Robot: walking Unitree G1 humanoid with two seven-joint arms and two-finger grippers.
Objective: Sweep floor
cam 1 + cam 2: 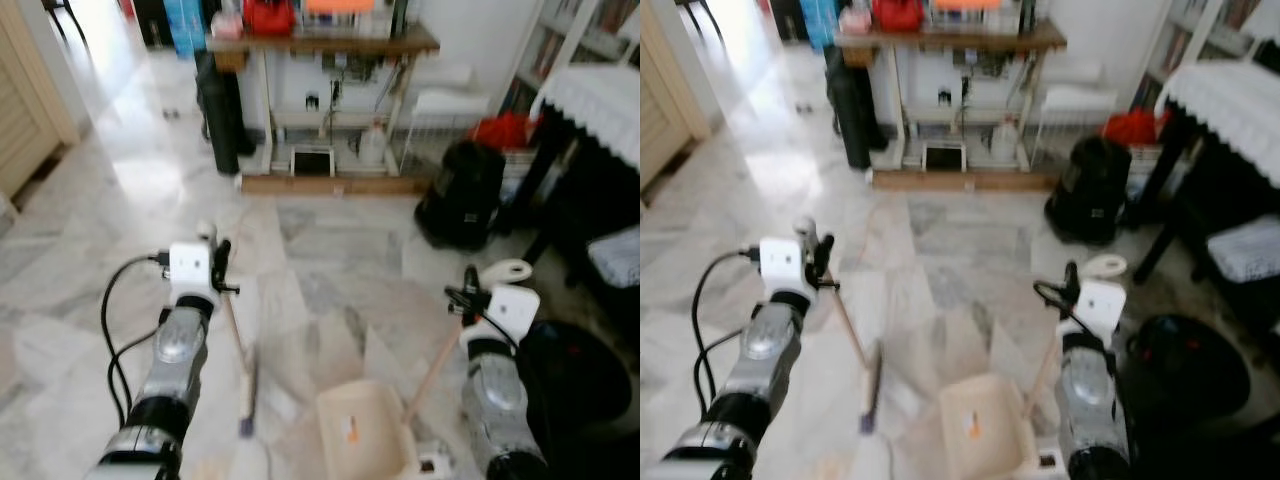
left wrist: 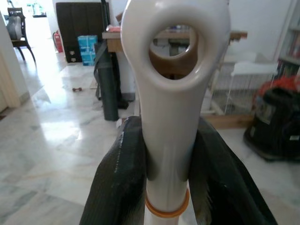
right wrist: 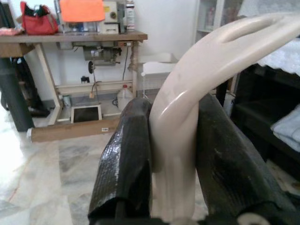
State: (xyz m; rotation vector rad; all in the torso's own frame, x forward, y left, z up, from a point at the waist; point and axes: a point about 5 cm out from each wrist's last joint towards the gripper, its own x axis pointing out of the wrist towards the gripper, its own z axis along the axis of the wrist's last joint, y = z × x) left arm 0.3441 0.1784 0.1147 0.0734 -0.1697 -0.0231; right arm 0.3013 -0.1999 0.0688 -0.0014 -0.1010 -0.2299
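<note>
**Broom and dustpan held over the marble floor**

The left tool [image 1: 222, 262] is clamping the pale handle of the broom [image 1: 238, 352], whose shaft is slanting down toward the floor between the arms. The right tool [image 1: 468, 298] is gripping the dustpan handle [image 3: 187, 117], and the cream dustpan [image 1: 362, 432] is sitting on the floor just beside the broom's lower end. The grey-veined marble floor [image 1: 330, 250] is stretching ahead to a wooden worktop [image 1: 320, 42] against the wall. A black bag [image 1: 462, 195] is standing to the right, near a dark piece of furniture under a white lace cloth [image 1: 600, 100].
</note>
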